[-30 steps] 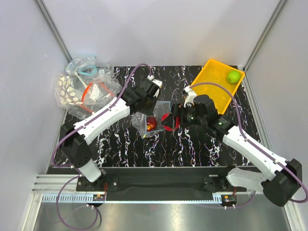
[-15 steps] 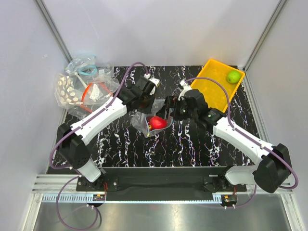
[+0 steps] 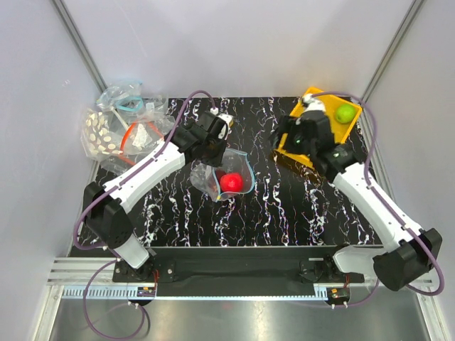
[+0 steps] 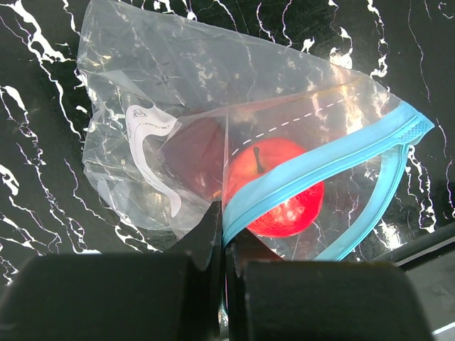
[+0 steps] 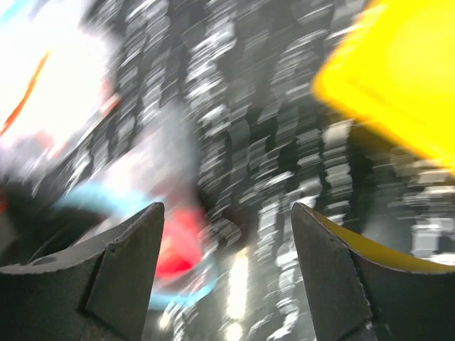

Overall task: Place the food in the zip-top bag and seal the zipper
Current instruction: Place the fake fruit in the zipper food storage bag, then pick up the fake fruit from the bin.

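In the zip-top bag (image 4: pixel 178 85), pinched by the left jaws, lies the red fruit (image 3: pixel 229 182); the right jaws gape.

Black white-veined marble tabletop (image 3: pixel 178 213), plain pale grey walls (image 3: pixel 234 42) on three sides, aluminium struts (image 3: pixel 75 41) in back corners. Slotted metal rail (image 3: pixel 234 291) along near edge. Lighting even, diffuse.
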### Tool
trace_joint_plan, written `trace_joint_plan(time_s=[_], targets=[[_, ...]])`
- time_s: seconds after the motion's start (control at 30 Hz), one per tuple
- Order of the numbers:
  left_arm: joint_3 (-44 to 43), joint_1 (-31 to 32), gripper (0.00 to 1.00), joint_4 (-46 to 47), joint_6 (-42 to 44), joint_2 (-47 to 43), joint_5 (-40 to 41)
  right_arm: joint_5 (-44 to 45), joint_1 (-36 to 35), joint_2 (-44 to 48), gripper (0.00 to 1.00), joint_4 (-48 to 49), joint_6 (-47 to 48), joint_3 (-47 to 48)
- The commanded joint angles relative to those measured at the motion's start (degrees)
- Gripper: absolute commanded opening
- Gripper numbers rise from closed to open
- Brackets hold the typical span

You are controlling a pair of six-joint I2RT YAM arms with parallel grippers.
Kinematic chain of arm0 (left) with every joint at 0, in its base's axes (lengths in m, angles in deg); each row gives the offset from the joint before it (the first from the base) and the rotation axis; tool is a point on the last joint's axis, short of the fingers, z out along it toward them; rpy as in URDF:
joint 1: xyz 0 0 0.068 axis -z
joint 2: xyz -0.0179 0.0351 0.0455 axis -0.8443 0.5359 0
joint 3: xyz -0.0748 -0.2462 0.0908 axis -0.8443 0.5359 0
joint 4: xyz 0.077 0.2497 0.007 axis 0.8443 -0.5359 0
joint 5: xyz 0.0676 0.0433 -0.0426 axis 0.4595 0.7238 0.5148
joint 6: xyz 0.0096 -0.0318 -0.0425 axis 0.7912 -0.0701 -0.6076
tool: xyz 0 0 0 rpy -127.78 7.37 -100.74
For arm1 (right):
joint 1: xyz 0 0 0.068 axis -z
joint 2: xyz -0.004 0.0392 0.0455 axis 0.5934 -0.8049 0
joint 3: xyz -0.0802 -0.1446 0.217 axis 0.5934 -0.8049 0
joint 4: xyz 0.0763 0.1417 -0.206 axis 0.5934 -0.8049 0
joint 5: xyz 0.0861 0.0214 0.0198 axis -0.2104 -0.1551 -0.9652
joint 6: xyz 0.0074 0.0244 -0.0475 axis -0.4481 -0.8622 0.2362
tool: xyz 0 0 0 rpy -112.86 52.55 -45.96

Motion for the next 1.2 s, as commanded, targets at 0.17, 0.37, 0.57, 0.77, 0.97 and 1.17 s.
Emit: trace_joint_plan(time_s=[0.17, 0.37, 0.57, 0.77, 0.97, 1.17], targets=[[0.28, -0.31, 0.0, 2.17, -0.16, -2.13, -1.87, 2.06, 23.89, -12.13, 0.79, -2.88, 7.11, 8.93], [0.37, -0.31, 0.0, 2.26, -0.16, -1.96, -1.86, 8.3, 30.86, -27.59, 1.0, -2.36, 7.2, 21.24], [0.71, -0.4, 0.0, 2.35, -0.51, -1.78, -2.04, 10.5, 36.14, -41.92, 1.0, -0.78, 7.03, 33.37], [0.8, -0.4, 0.0, 2.44, -0.69, -1.34, -2.22, 11.21, 38.6, -55.28, 1.0, -0.95, 6.94, 45.94], [0.8, -0.4, 0.0, 2.61, -1.04, -0.73, -3.97, 11.21, 39.75, -66.45, 1.0, -1.3, 8.08, 58.77], [0.89, -0.31, 0.0, 2.53, -0.87, -0.73, -2.92, 14.44, 40.36, -75.24, 1.0, -2.62, 9.75, 70.38]])
